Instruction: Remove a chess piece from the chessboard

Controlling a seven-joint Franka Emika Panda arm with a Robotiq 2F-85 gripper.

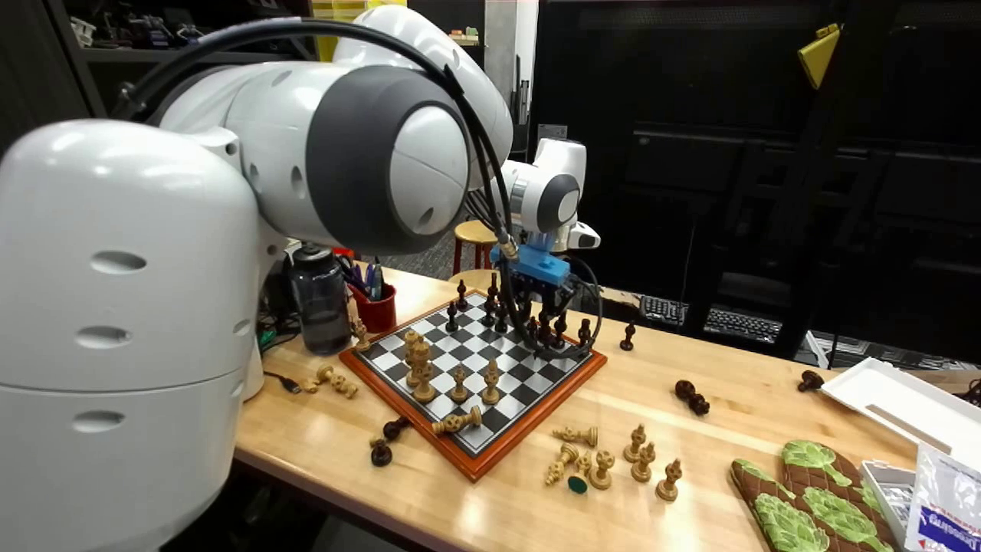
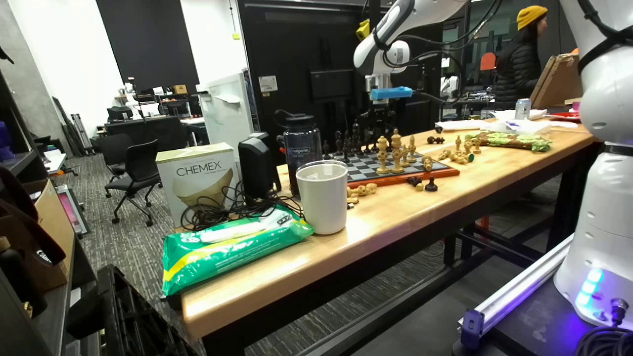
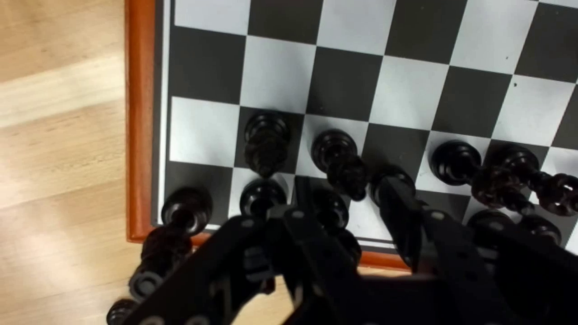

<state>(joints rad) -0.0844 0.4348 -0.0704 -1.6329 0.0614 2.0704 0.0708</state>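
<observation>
Wrist view, your gripper (image 3: 348, 186) stands fingers apart among dark pieces (image 3: 267, 149) on the board (image 3: 345, 83); only an exterior view catches the cup (image 2: 322, 200) and grey carpet (image 2: 121, 242) below.

The wooden table (image 1: 636, 383) is topped by the chessboard (image 1: 529, 414); near it, a red cup (image 1: 375, 313) and a water bottle (image 1: 318, 303) are placed. Light pieces (image 1: 602, 469) are scattered, some upright, some toppled, and 1 dark piece (image 1: 628, 337) is stood beside 1 board corner. In an exterior view, 1 white mug (image 2: 323, 202) is set beside 1 green packet (image 2: 237, 252). A leaf-patterned cloth (image 1: 816, 491) is laid near a white tray (image 1: 897, 389).
</observation>
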